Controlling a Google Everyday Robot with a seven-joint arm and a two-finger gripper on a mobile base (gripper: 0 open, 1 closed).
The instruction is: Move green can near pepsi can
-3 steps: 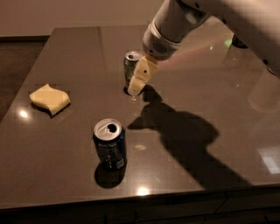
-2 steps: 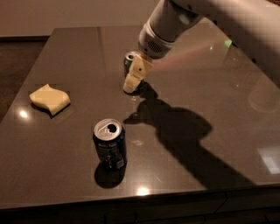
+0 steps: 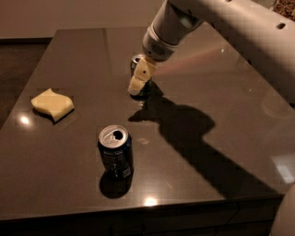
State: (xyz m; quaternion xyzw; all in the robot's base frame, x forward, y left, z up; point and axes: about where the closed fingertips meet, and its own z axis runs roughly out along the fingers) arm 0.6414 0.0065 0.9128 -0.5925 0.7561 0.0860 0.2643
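Far back, claw (image 3: 137, 86) at green can (image 3: 136, 60), grip unclear; pepsi can (image 3: 115, 156), yellow sponge (image 3: 52, 104) well apart.

A dark, glossy desk (image 3: 64, 184) fills the dim room, small bright glints of light on its top, a pale wall (image 3: 69, 14) behind it, dark floor (image 3: 16, 64) at left, and the end effector (image 3: 139, 79) just above its far middle.

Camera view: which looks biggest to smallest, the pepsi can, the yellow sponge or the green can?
1. pepsi can, nearest the camera.
2. yellow sponge.
3. green can: farther back and mostly hidden behind the gripper, which sits right at it, so its rank is unsure.
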